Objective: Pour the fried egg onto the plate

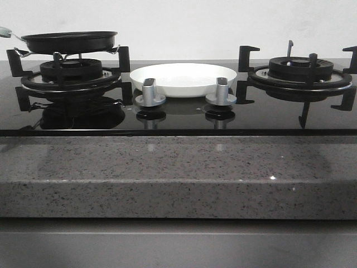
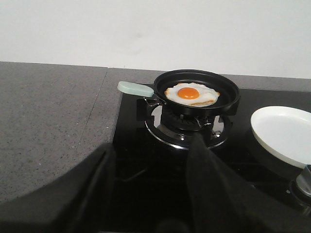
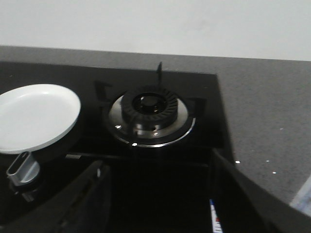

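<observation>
The fried egg (image 2: 191, 94), white with an orange yolk, lies flat in a black frying pan (image 2: 228, 99) with a pale green handle (image 2: 135, 88). The pan (image 1: 70, 40) stands on the left burner; in the front view its rim hides the egg. The white plate (image 1: 184, 78) sits empty on the hob between the burners, to the right of the pan, and shows in both wrist views (image 2: 284, 133) (image 3: 34, 116). My left gripper (image 2: 150, 145) is open and empty, set back from the pan. My right gripper (image 3: 156, 160) is open and empty, set back from the right burner. Neither gripper shows in the front view.
The black glass hob has two silver knobs (image 1: 149, 94) (image 1: 221, 92) in front of the plate. The right burner (image 1: 300, 70) with its black pan supports is bare. A speckled grey counter (image 1: 167, 167) runs along the front and both sides. A white wall stands behind.
</observation>
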Robot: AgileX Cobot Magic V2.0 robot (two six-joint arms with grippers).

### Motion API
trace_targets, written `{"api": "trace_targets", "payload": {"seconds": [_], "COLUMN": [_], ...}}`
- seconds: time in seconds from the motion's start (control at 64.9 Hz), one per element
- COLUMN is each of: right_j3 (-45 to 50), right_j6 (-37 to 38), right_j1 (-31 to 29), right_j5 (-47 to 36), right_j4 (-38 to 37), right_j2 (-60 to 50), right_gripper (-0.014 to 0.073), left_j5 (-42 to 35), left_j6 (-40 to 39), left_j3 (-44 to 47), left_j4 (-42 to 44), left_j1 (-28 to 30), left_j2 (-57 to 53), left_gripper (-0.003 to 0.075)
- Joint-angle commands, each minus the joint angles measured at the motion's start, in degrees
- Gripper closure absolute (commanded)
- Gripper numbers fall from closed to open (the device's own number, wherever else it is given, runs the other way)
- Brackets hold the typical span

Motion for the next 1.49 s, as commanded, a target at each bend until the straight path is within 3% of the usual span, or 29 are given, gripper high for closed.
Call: {"api": "trace_targets", "payload": {"seconds": [0.0, 0.385, 0.57, 0.832, 1.263, 1.479], "right_j3": [-4.6, -19.6, -28.2, -41.1, -62.4, -69.8], "right_j6": [-1.7, -1.7, -1.7, -0.8, -0.6, -0.6], "right_j1": [3.2, 16.2, 16.2, 16.0, 11.5, 10.8], "right_j5": [-1.2, 9.0, 14.5, 19.5, 30.9, 34.5], "right_j4": [1.9, 2.8, 2.9, 2.9, 11.1, 11.5], "right_j2": [3.5, 24.8, 35.5, 49.7, 70.0, 77.0], "right_gripper": [0.0058, 0.0057, 0.007, 0.0203, 0.0203, 0.0203], "left_j5": [-4.9, -4.9, -4.9, -4.9, -4.9, -4.9], "left_j6": [0.0, 0.0, 0.0, 0.0, 0.0, 0.0], "left_j3": [-1.9, -1.9, -1.9, -1.9, -1.9, -1.9], "left_j4": [0.0, 0.0, 0.0, 0.0, 0.0, 0.0], "left_j1": [-0.4, -0.4, -0.4, -0.4, -0.4, -0.4], "left_j2": [0.8, 0.8, 0.8, 0.8, 0.8, 0.8], "left_gripper": [0.0406, 0.0419, 0.0419, 0.0419, 0.0419, 0.0419]}}
